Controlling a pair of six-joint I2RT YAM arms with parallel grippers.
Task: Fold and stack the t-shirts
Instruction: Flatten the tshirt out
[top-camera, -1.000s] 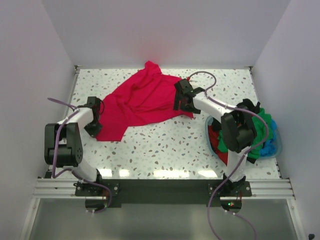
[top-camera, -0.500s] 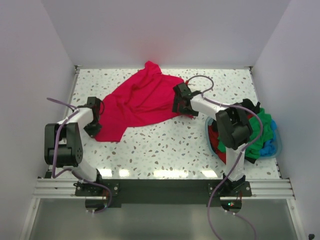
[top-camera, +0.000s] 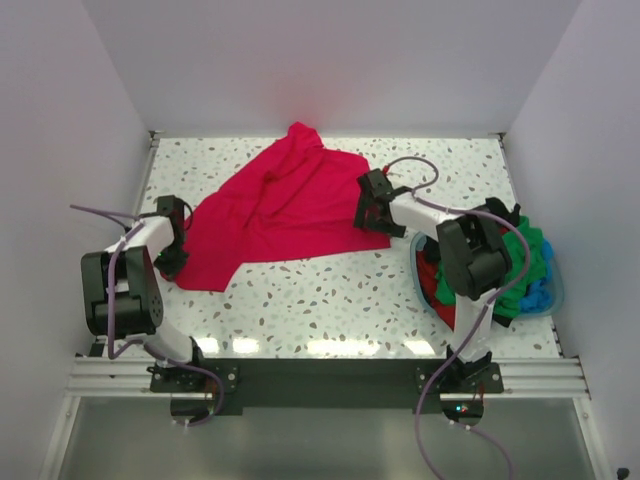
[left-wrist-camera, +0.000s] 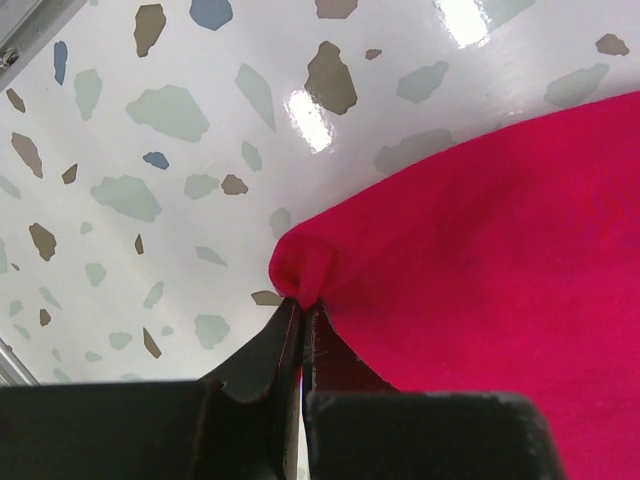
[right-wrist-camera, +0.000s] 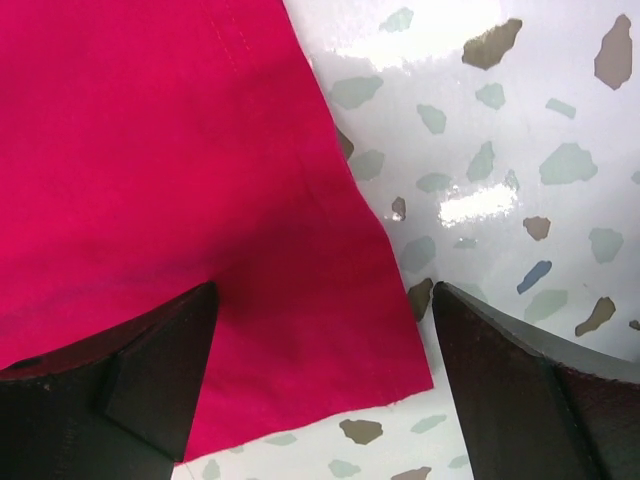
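The crimson-red t-shirt (top-camera: 280, 210) lies spread on the speckled table, far of centre. My left gripper (top-camera: 174, 266) is at its near-left corner. In the left wrist view, the jaws (left-wrist-camera: 301, 305) are shut on a pinched fold of the red cloth (left-wrist-camera: 480, 230). My right gripper (top-camera: 368, 217) is at the shirt's right side. In the right wrist view, it (right-wrist-camera: 325, 300) is open, fingers wide apart over the shirt's hemmed corner (right-wrist-camera: 200, 200). Green (top-camera: 525, 250), red (top-camera: 432, 275) and black (top-camera: 500, 212) shirts are heaped in the basket.
The light blue round basket (top-camera: 548, 300) stands at the right edge of the table, next to the right arm. White walls close the table on the left, back and right. The arms' bases sit on the rail at the near edge.
My left gripper has moved left and nearer, drawing the shirt's corner with it. The shirt now lies wider and flatter. My right gripper has lowered toward the table.
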